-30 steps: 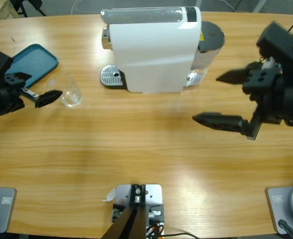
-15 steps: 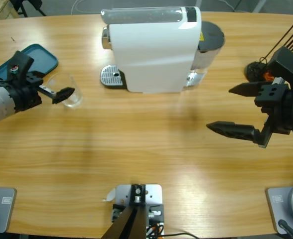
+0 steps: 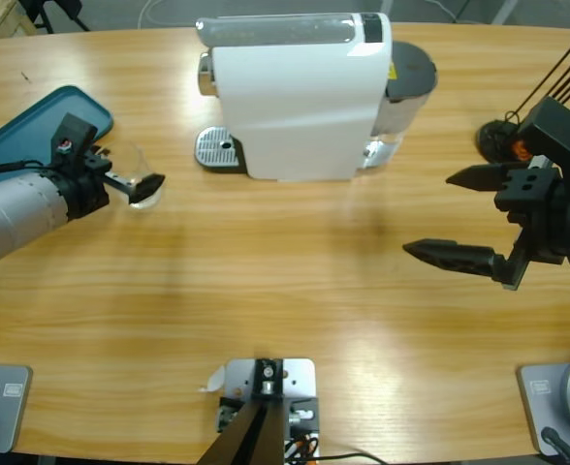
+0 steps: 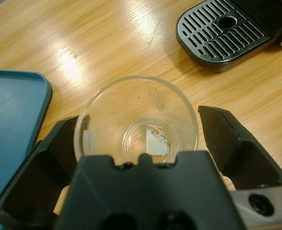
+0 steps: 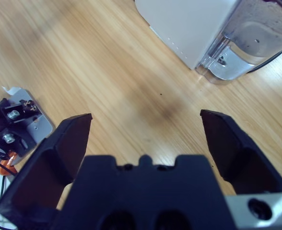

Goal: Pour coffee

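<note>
A small clear glass (image 3: 140,184) stands on the table left of the white coffee machine (image 3: 300,97). In the left wrist view the glass (image 4: 136,115) looks empty; no coffee shows in any view. My left gripper (image 3: 145,176) is open, with one jaw on each side of the glass and a small gap at the right jaw. My right gripper (image 3: 428,215) hovers wide open over bare wood at the right, holding nothing. The right wrist view looks past that gripper (image 5: 146,129) to the table.
The machine's drip tray (image 3: 217,148) lies just right of the glass and also shows in the left wrist view (image 4: 225,31). A teal tray (image 3: 47,121) sits behind the left arm. The water tank (image 5: 249,38) stands at the machine's right end. A black stand with rods (image 3: 503,136) is far right.
The left arm has reached rightwards until its jaws stand around the glass. The right gripper drew back to the right, then held still, open throughout.
</note>
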Tool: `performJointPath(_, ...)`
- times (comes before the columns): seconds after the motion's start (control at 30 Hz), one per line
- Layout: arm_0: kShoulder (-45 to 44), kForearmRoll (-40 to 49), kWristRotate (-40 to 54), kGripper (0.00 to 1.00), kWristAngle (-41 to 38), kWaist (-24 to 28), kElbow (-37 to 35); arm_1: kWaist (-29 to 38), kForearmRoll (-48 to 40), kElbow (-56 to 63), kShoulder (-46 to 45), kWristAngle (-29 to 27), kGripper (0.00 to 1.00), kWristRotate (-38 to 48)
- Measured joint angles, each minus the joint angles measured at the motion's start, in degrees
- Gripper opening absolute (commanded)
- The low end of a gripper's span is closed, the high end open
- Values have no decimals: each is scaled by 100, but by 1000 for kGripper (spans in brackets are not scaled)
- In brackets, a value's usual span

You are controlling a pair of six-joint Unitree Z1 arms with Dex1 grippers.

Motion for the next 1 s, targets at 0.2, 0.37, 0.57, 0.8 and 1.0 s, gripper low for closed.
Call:
performJointPath(0.2, 63, -274, -40, 476, 38, 0, 216, -27, 0, 0, 3, 0, 1000, 0)
performJointPath(0.37, 67, -674, -119, 85, -90, 96, 424, -31, 0, 0, 3, 0, 1000, 0)
performJointPath(0.57, 257, -1245, -138, 0, -469, 143, 635, -31, 0, 0, 4, 0, 1000, 0)
performJointPath(0.8, 184, -1591, 990, 0, -1713, 849, 839, -32, 0, 0, 3, 0, 1000, 0)
performJointPath(1.0, -574, -1076, 2974, 0, -3794, 2238, 761, -35, 237, -4, -321, 0, 1000, 0)
